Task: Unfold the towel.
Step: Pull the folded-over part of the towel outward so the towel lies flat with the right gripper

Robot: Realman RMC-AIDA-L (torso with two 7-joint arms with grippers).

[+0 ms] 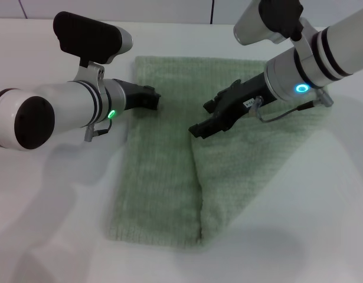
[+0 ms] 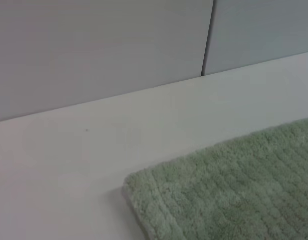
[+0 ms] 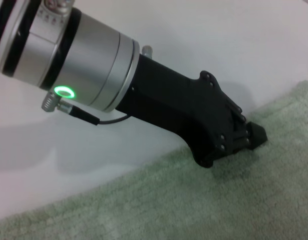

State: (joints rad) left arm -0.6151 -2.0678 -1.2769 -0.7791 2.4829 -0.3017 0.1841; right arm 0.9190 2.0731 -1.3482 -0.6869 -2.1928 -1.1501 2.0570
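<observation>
The pale green towel (image 1: 160,177) lies on the white table, partly folded, with a fold line running from its middle to the near edge. My left gripper (image 1: 153,98) is at the towel's left edge near the far corner; the right wrist view shows its fingers (image 3: 253,136) shut and resting at that edge, and I cannot tell if cloth is pinched. My right gripper (image 1: 200,119) hovers over the middle of the towel, at the top of the fold, open and empty. The left wrist view shows only a towel corner (image 2: 159,192).
The white table (image 1: 51,194) surrounds the towel on all sides. A grey wall panel (image 2: 93,50) stands behind the table's far edge.
</observation>
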